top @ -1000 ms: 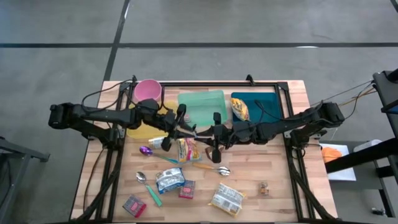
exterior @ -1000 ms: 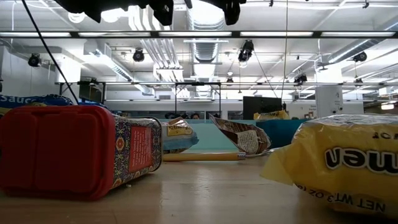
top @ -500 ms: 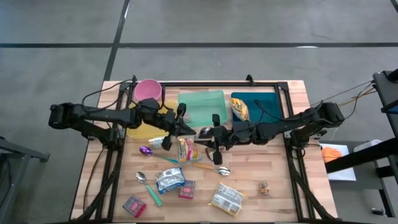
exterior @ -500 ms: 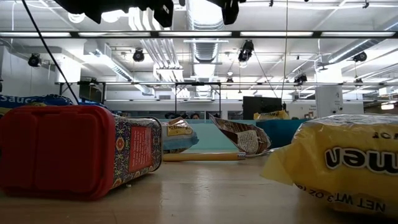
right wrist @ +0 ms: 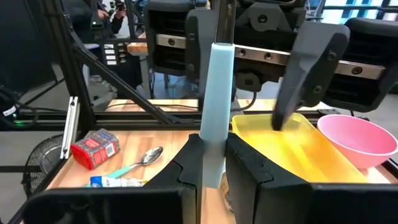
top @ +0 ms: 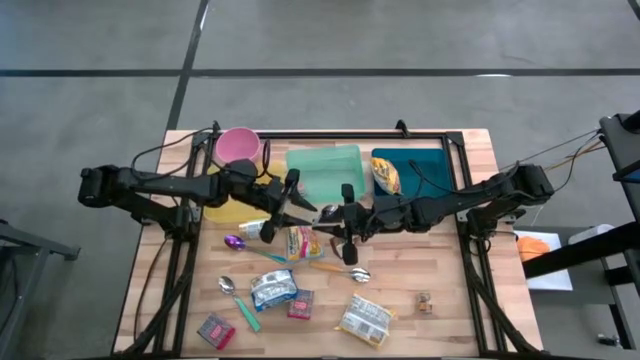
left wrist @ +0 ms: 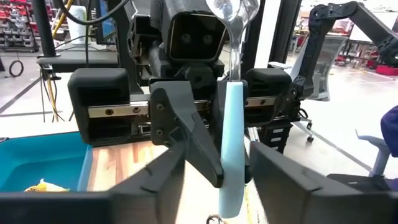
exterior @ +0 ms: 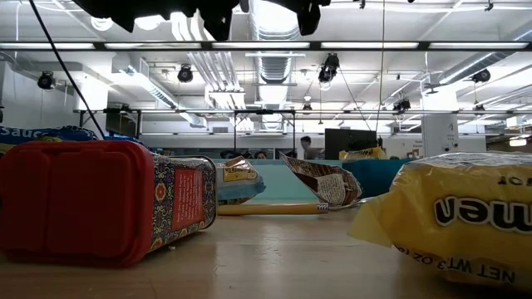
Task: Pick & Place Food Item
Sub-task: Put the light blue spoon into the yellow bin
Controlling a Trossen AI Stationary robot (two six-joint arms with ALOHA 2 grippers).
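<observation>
We're mid-handoff: right gripper [right wrist: 211, 165] pinching the light-blue-handled spoon [left wrist: 231, 124] above mid-table, left gripper [left wrist: 211, 177] fingers spread off it, so placing it is still to do.

This is a robotics lab in a large industrial hall. Above the wooden surface [top: 440, 310], the low view shows exposed ducts [exterior: 274, 79], strip lights [exterior: 249, 46] and ceiling-hung cameras [exterior: 330, 66]. Around the surface lies bare grey concrete floor [top: 330, 35]. Beyond the surface, the left wrist view shows another robot arm [left wrist: 348, 15] and shelving [left wrist: 18, 25]; the right wrist view shows a person [right wrist: 115, 18] standing.
</observation>
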